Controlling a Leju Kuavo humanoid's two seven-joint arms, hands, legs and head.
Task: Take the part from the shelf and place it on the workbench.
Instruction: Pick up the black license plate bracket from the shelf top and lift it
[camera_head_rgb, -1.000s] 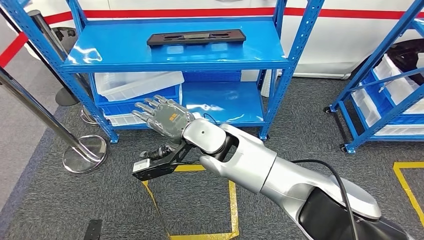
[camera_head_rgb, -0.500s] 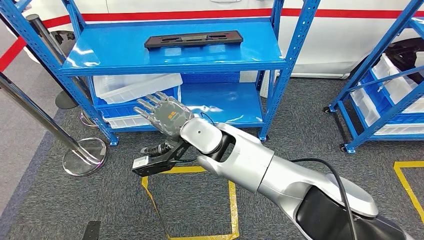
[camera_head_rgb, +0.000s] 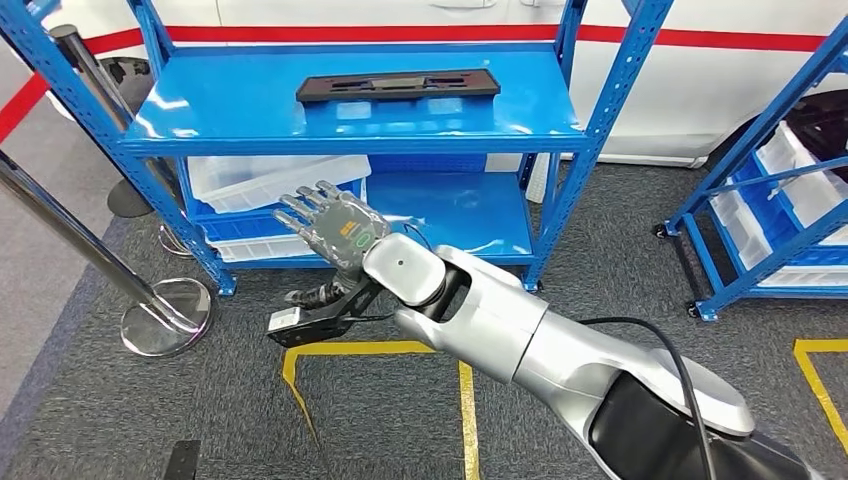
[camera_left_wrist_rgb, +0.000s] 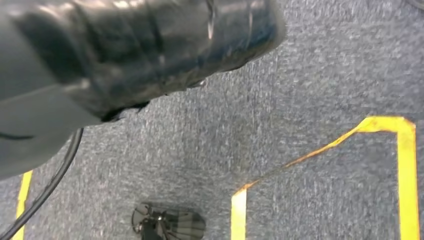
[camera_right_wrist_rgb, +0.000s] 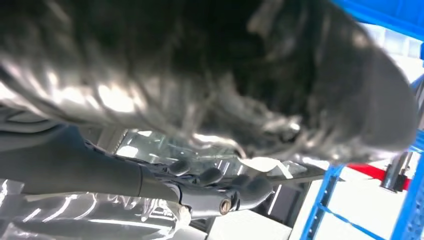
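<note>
Head view gives me the part (camera_head_rgb: 397, 84) lying flat on the top board of the blue shelf (camera_head_rgb: 250, 105), toward the back and a little right of centre. It is a long, thin black bar, roughly rectangular, with shallow moulded recesses along its length and a paler, shiny patch in the middle; its long side runs across the shelf, and nothing touches it. My right hand (camera_head_rgb: 325, 224) is raised in front of the shelf's lower tier, well below the part, palm side away from me, with the fingers (camera_head_rgb: 296, 208) spread apart and nothing held. A green and orange mark sits on the back of the hand. Under the wrist a black camera bracket (camera_head_rgb: 310, 322) juts toward the floor. On the lower tier, behind the hand, I see a white plastic tray (camera_head_rgb: 260, 172). A chrome stanchion (camera_head_rgb: 165, 310) stands left of the shelf on grey carpet (camera_head_rgb: 620, 290) marked with yellow tape (camera_head_rgb: 465, 400). Right wrist view is badly blurred. Of the left hand I cannot tell the state: its wrist view is mostly carpet and dark blur.
</note>
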